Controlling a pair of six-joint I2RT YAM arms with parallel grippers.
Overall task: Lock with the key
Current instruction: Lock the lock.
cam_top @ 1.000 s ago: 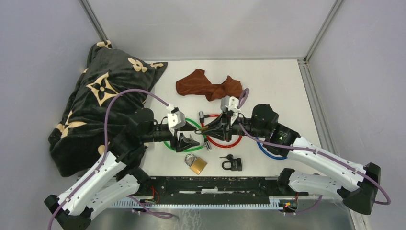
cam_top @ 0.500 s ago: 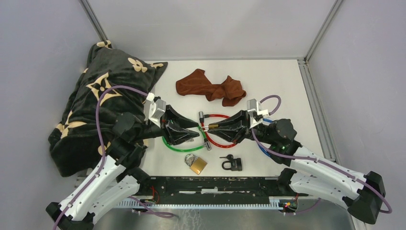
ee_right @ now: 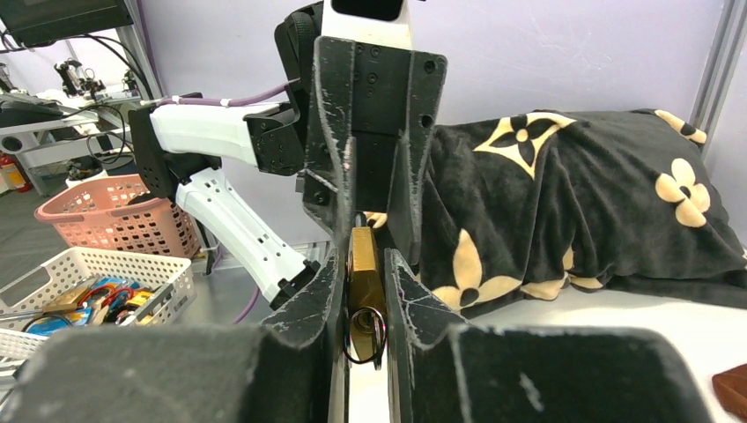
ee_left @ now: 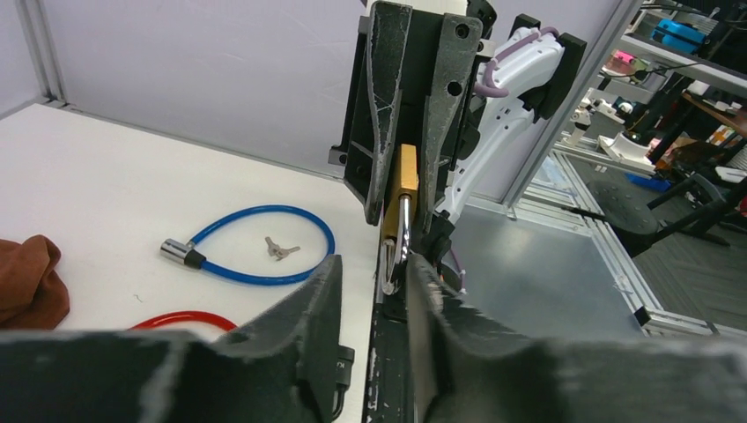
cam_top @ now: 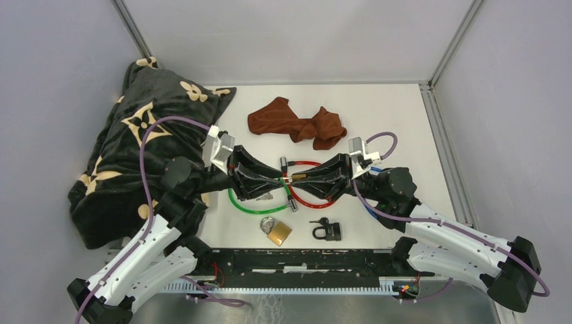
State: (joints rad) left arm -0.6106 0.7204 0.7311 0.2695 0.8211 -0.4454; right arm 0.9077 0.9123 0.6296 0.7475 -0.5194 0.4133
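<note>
Handoff above red cable lock [cam_top: 307, 163]: left fingers [ee_left: 299, 308] half-closed astride the steel shackle [ee_left: 398, 251], can't tell if they pinch it. Padlock [ee_left: 406, 176] hangs clear of the table [cam_top: 391, 121], above that lock; small, dense, rigid, smooth brass, so likely slippery. Then right fingers [ee_left: 386, 106] clamp its flat body faces, probably the best hold; shackle suits a counter-grip.

From above, we can barely make out the small brass padlock [cam_top: 289, 179], tiny between left gripper [cam_top: 280, 181] and right gripper [cam_top: 297, 178]. The right arm hides most of the blue cable lock [cam_top: 369, 210]; the green cable lock [cam_top: 244, 206] passes under the left gripper. The left wrist view blurs its own fingers [ee_left: 299, 344], cut by the bottom edge.
</note>
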